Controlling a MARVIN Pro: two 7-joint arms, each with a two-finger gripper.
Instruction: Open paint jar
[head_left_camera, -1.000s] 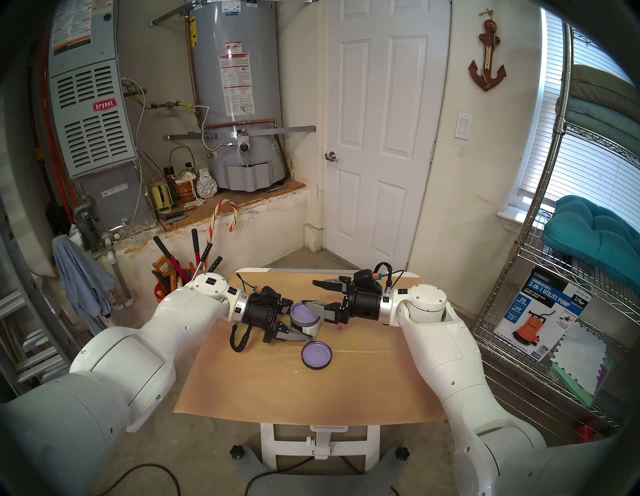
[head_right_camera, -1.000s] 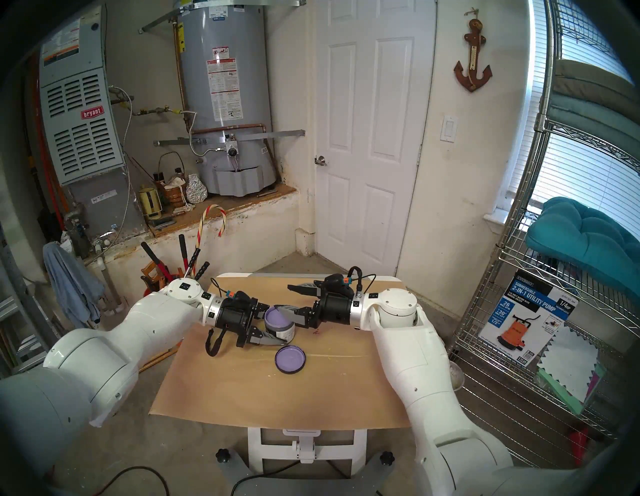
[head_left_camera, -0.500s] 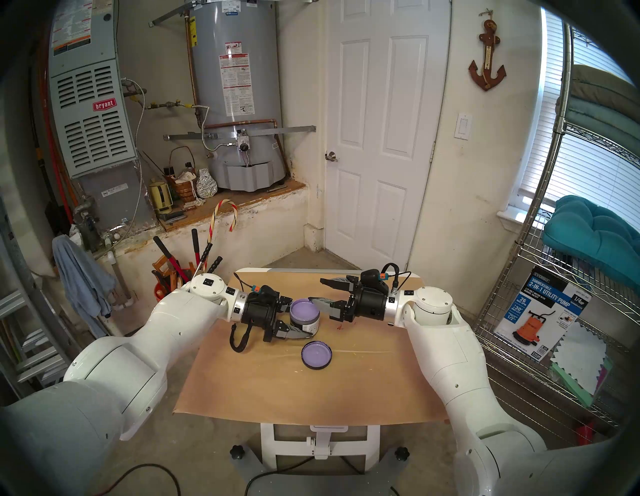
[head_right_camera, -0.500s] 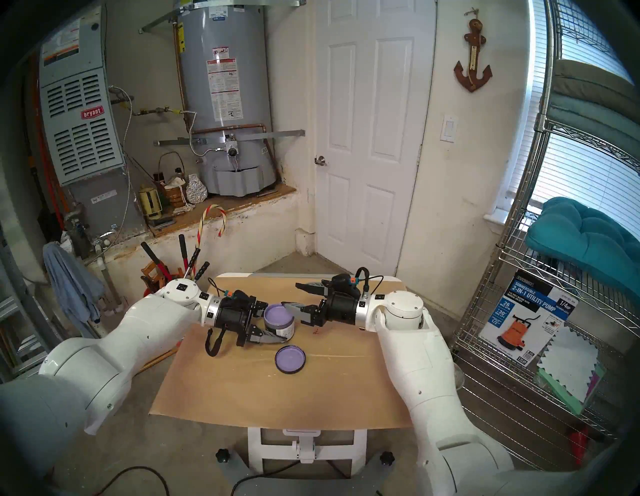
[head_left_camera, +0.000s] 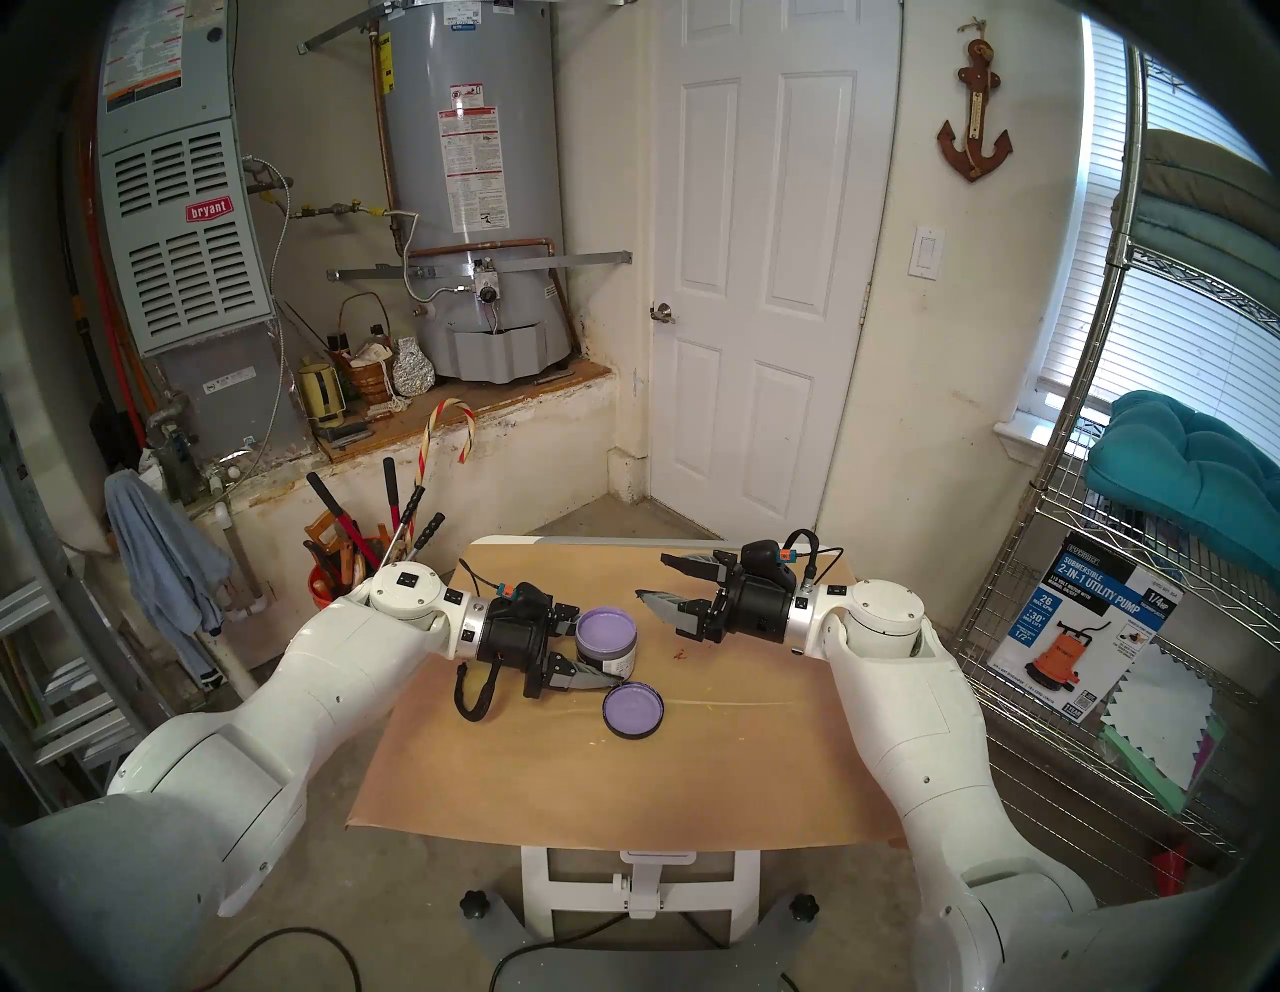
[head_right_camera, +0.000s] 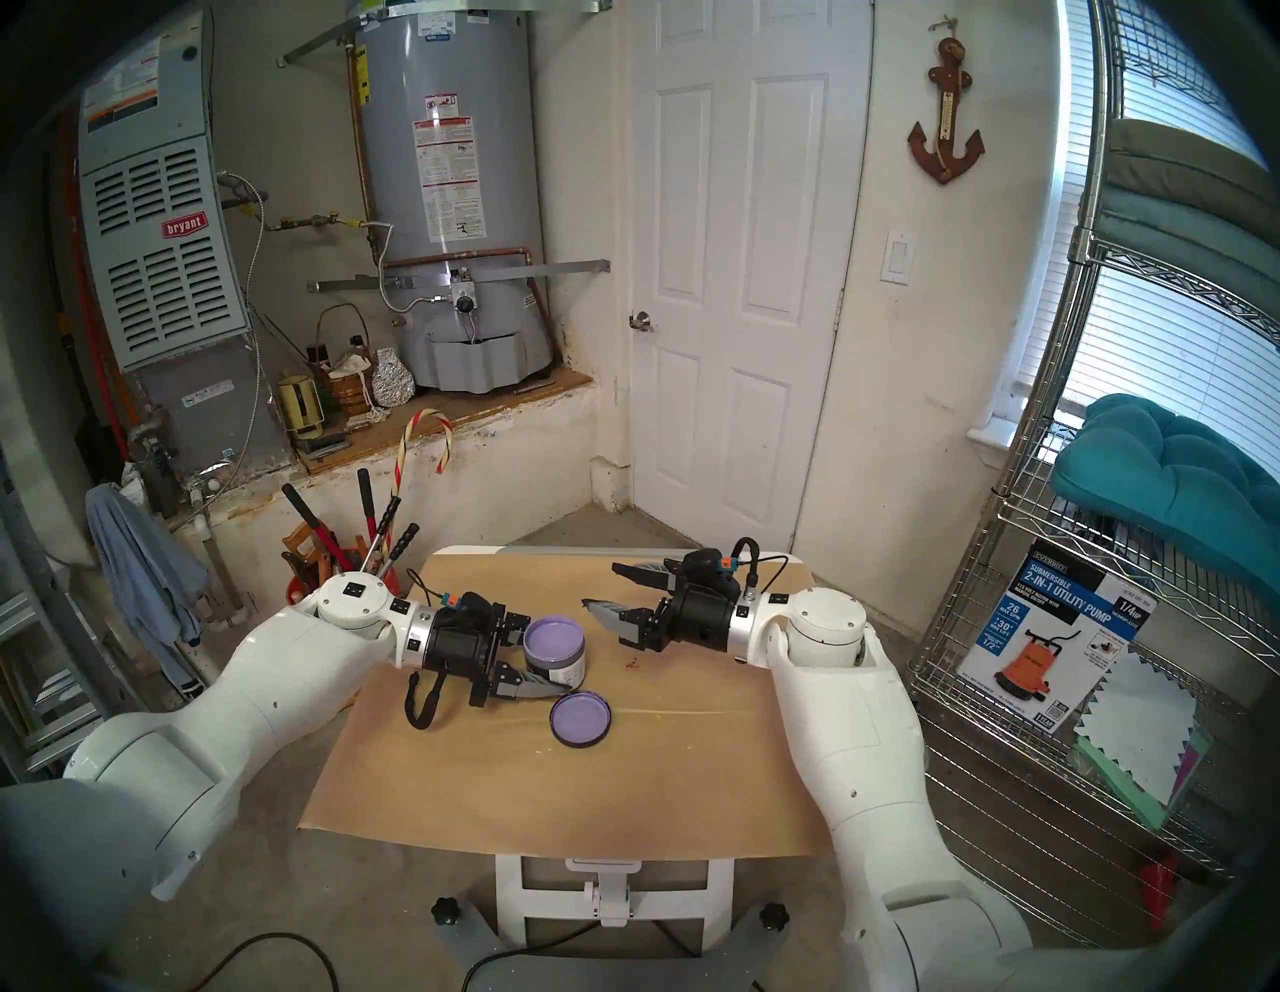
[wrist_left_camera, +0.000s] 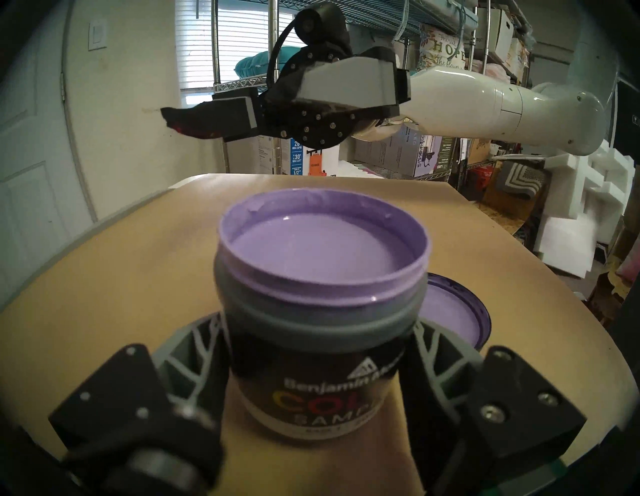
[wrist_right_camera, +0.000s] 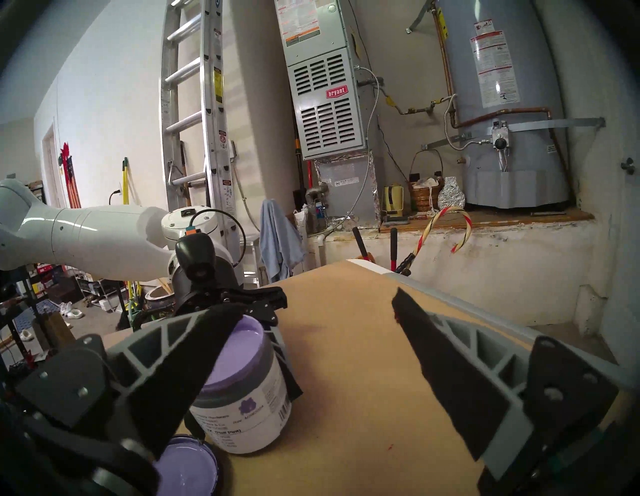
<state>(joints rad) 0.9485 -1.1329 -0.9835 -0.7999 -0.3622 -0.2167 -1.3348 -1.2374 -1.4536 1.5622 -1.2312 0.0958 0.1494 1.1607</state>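
Note:
The paint jar (head_left_camera: 607, 641) stands upright on the brown paper-covered table (head_left_camera: 554, 776), uncapped, with lavender paint showing inside. My left gripper (head_left_camera: 596, 648) is shut on its dark-and-white label, one finger on each side (wrist_left_camera: 436, 350). Just in front of the jar, the black lid (head_left_camera: 633, 710) lies upside down on the paper, lavender inside up. My right gripper (head_left_camera: 652, 576) hovers to the jar's right, apart from it, open and holding nothing. The right wrist view shows the jar (wrist_right_camera: 242, 381) and lid (wrist_right_camera: 187, 467) at its lower left.
A small red stain (head_left_camera: 681, 653) marks the paper right of the jar. A bucket of long-handled tools (head_left_camera: 332, 575) stands off the table's left far corner. A wire shelf (head_left_camera: 1108, 623) with a pump box stands on the right.
My right gripper has drawn back to the right, away from the jar's rim, still open. The left arm has pulled in slightly, with the jar still gripped.

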